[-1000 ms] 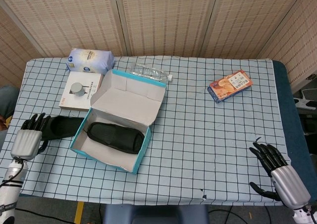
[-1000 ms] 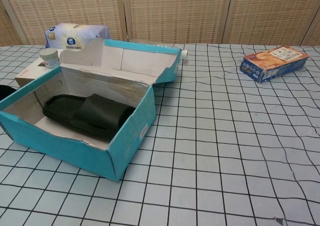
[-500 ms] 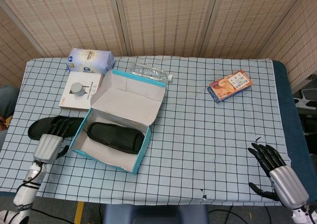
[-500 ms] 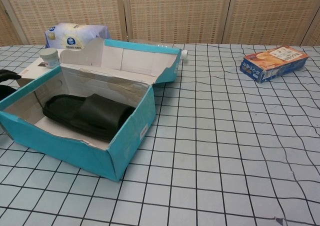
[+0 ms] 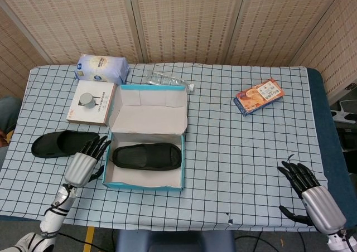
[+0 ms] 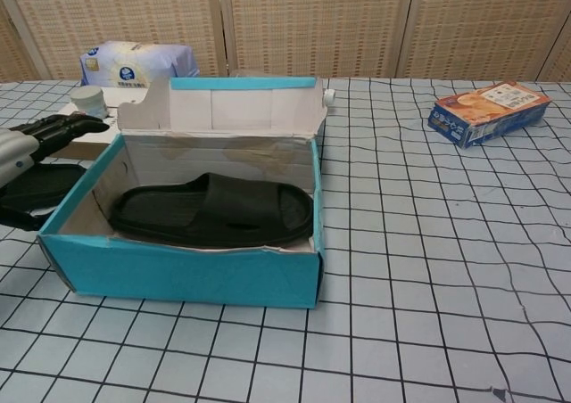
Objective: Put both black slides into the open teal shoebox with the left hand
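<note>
Chest view crops the left hand [image 6: 22, 153] and hides most of the outer black slide [image 5: 58, 143]. Second slide [image 5: 146, 155] lies flat inside the teal shoebox [image 5: 142, 186]. Left hand, fingers spread, empty, beside the box; right hand [image 5: 312, 193] likewise splayed, holding nothing.

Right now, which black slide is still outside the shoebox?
The slide lying on the tablecloth left of the shoebox; the other slide lies inside it.
</note>
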Controlling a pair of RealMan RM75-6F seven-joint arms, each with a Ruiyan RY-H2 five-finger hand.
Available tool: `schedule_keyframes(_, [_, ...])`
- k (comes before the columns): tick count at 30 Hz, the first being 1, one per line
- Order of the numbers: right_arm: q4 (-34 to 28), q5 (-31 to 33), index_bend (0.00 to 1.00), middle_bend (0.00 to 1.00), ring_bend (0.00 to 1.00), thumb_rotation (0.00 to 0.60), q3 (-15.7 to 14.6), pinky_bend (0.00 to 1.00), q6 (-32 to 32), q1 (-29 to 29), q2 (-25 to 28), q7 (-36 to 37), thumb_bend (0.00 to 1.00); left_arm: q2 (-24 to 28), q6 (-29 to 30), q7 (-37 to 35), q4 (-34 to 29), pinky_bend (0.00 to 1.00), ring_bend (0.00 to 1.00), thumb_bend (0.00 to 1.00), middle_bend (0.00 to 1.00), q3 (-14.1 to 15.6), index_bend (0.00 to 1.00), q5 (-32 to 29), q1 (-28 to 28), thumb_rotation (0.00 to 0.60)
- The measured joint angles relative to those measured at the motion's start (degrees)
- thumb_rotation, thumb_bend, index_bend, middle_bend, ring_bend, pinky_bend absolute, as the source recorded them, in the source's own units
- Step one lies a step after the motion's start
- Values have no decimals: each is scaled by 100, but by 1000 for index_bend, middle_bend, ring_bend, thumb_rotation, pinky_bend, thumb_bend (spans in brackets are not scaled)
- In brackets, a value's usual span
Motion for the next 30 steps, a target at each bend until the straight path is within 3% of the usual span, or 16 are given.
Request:
schedule_keyframes(4, [-7, 22, 0, 0, 0, 586, 4, 0, -28, 9, -9, -22, 157, -77, -182, 108, 35, 164, 0, 351, 0, -176, 0, -76, -183, 600])
schedule_keyframes(8, [-9, 57, 0, 0, 0, 587, 16, 0, -48, 13, -24, -71, 158, 164, -293, 258, -209, 152, 0, 353, 0, -300, 0, -223, -227, 600])
schedule_keyframes(14, [-42, 124, 0, 0, 0, 583, 25, 0, -219, 51, -88, -286, 158, 1058, -792, 698, -1425, 117, 0, 348, 0, -507, 0, -996, -163, 600])
schedule_keyframes(18, [-90, 162, 0, 0, 0, 580, 37, 0, -340, 106, -146, -357, 157, 2018, -1293, 883, -2551, 103, 0, 349, 0, -631, 0, -1729, -101, 599])
schedule_keyframes(21, [-118, 122, 0, 0, 0, 580, 27, 0, -313, 115, -136, -244, 157, 2566, -1695, 923, -2940, 102, 0, 350, 0, -687, 0, -2158, -82, 599])
schedule_keyframes(26, [-314, -171, 0, 0, 0, 576, 56, 0, 46, 126, 53, 87, 157, 2755, -2215, 763, -2912, 99, 0, 351, 0, -726, 0, -2500, -140, 600])
schedule_keyframes(30, [-743, -501, 0, 0, 0, 586, 160, 0, 363, 162, 347, -132, 157, 2658, -2451, 458, -2518, 89, 0, 354, 0, -803, 0, -2633, -254, 600])
